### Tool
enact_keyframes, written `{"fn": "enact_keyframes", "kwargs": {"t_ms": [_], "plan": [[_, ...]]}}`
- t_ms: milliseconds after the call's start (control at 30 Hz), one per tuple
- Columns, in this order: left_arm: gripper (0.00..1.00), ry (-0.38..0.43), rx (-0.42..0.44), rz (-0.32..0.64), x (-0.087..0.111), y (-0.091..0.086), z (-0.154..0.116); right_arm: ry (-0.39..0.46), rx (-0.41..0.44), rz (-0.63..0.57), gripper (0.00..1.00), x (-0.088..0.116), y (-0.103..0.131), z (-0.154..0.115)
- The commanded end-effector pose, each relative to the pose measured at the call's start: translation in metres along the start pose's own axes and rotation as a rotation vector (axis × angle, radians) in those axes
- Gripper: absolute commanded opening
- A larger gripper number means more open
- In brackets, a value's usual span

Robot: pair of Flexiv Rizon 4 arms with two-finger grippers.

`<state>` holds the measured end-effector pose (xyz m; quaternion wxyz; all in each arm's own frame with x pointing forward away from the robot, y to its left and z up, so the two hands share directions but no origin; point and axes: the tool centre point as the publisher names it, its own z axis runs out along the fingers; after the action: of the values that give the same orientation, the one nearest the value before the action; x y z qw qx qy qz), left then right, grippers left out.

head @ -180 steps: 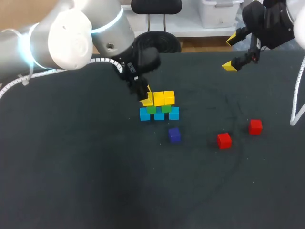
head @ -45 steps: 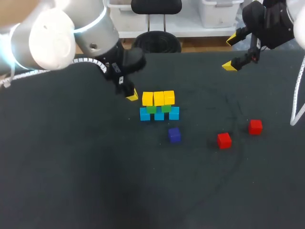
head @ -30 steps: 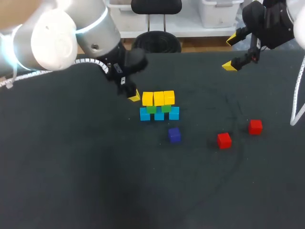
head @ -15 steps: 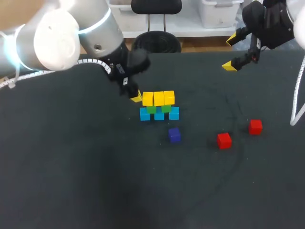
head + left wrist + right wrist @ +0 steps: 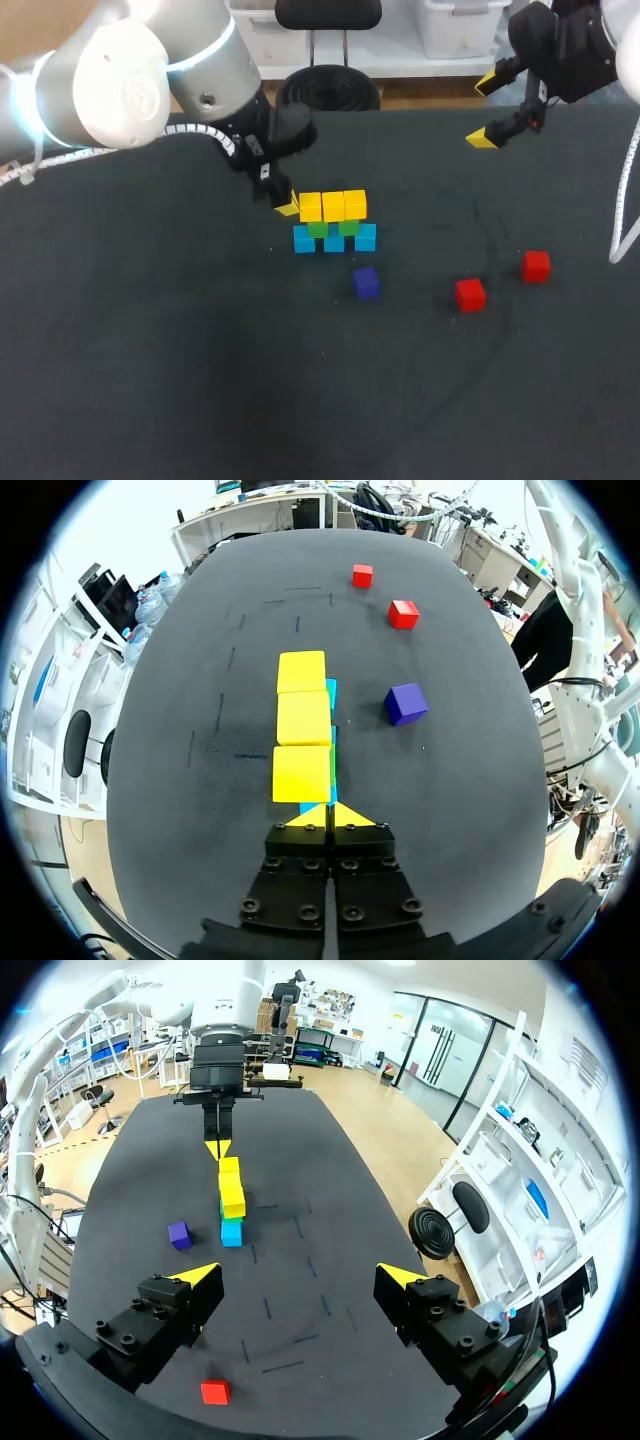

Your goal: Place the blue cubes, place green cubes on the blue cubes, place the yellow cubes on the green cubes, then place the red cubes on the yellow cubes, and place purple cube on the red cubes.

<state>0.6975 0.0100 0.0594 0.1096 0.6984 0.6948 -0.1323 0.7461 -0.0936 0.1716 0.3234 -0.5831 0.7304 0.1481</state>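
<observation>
Jaws pressed together, empty, on your left gripper (image 5: 327, 815), just beside the left end of the yellow cubes (image 5: 333, 205); your right gripper (image 5: 298, 1278) hangs wide open, far right. Both red cubes (image 5: 470, 293) lie near right, probably light, stiff, smooth: pinch opposite flat faces

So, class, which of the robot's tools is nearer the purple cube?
Left. The left tool sits shut beside the yellow cubes, with the purple cube just in front of them; the right tool hangs open near the table's far edge, farther off.
</observation>
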Motion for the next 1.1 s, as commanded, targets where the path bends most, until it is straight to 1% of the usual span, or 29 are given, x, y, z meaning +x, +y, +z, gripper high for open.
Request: {"fn": "enact_keyframes", "kwargs": {"t_ms": [33,400,600,1100], "plan": [[0.0,0.004,0.001,-0.002,0.0,0.001,0.0,-0.002,-0.003,-0.001,1.0,0.0,-0.001,0.001],[0.0,0.012,-0.005,-0.006,0.004,0.002,-0.001,-0.002,-0.003,-0.001,1.0,0.0,-0.001,0.001],[0.0,0.017,-0.009,-0.005,0.007,0.007,0.001,-0.002,-0.003,-0.001,1.0,0.0,-0.001,0.001],[0.0,0.009,-0.013,0.014,0.004,0.013,0.0,-0.002,-0.003,-0.001,1.0,0.0,-0.001,0.001]]}}
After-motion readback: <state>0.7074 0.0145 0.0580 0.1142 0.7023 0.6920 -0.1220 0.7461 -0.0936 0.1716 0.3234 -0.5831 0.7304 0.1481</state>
